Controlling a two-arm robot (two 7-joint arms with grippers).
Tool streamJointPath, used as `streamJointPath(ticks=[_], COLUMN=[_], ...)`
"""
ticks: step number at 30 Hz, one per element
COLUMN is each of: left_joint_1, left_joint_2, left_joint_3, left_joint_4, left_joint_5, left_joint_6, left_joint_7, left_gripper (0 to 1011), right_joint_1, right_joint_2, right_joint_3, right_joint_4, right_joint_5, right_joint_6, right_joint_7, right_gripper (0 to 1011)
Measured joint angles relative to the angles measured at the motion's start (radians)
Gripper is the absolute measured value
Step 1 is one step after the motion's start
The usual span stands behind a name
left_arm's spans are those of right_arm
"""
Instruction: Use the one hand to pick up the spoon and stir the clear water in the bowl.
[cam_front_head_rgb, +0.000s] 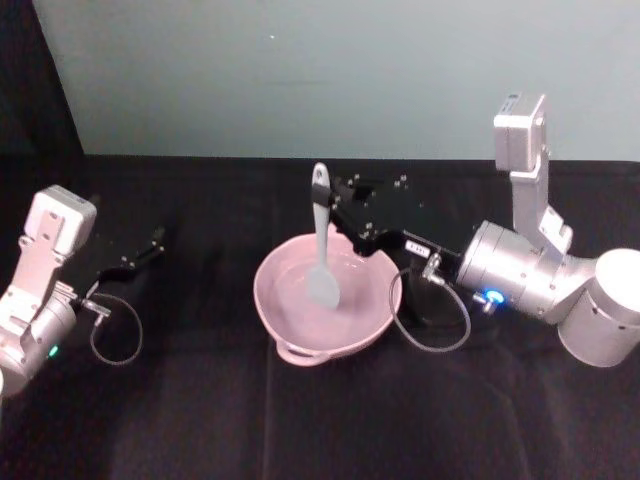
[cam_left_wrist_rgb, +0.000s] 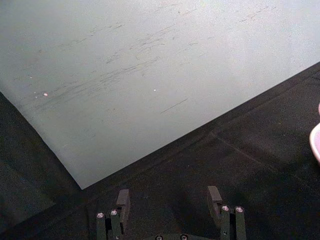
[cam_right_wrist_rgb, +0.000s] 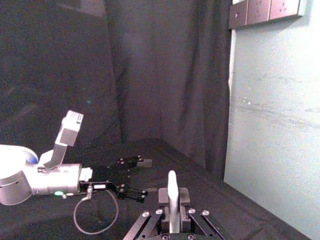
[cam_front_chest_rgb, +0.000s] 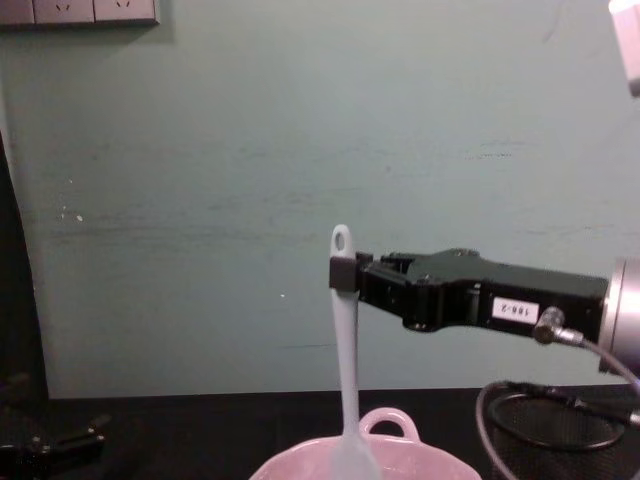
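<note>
Black right hand (cam_front_chest_rgb: 343, 272) clamps the slim white plastic spoon (cam_front_head_rgb: 322, 250) upright, head inside the pale-pink glossy bowl (cam_front_head_rgb: 262, 300); left hand (cam_left_wrist_rgb: 168, 194) lies released at the counter's (cam_front_head_rgb: 200, 420) left.

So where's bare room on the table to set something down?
Bare table between the left gripper and the bowl, and all along the near edge in front of the bowl. Crowded right of the bowl: right gripper, holding the spoon, and its cable.
</note>
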Motion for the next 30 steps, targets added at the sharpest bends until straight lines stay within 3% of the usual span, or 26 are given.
streamJointPath(ticks=[8, 17, 24, 30], left_joint_1=[0.0, 0.0, 0.0, 0.0], left_joint_2=[0.0, 0.0, 0.0, 0.0], left_joint_3=[0.0, 0.0, 0.0, 0.0], left_joint_4=[0.0, 0.0, 0.0, 0.0], left_joint_5=[0.0, 0.0, 0.0, 0.0], left_joint_6=[0.0, 0.0, 0.0, 0.0], left_joint_7=[0.0, 0.0, 0.0, 0.0], left_gripper=[1011, 1011, 1011, 1011], right_joint_1=[0.015, 0.089, 0.141, 0.152], right_joint_2=[-0.048, -0.14, -0.165, -0.152], right_joint_3=[-0.005, -0.002, 0.007, 0.031], right_joint_4=[0.061, 0.236, 0.341, 0.367], right_joint_5=[0.002, 0.026, 0.013, -0.003], right_joint_6=[-0.005, -0.041, -0.058, -0.063], right_joint_7=[0.032, 0.076, 0.082, 0.079], right_gripper=[123, 123, 123, 123])
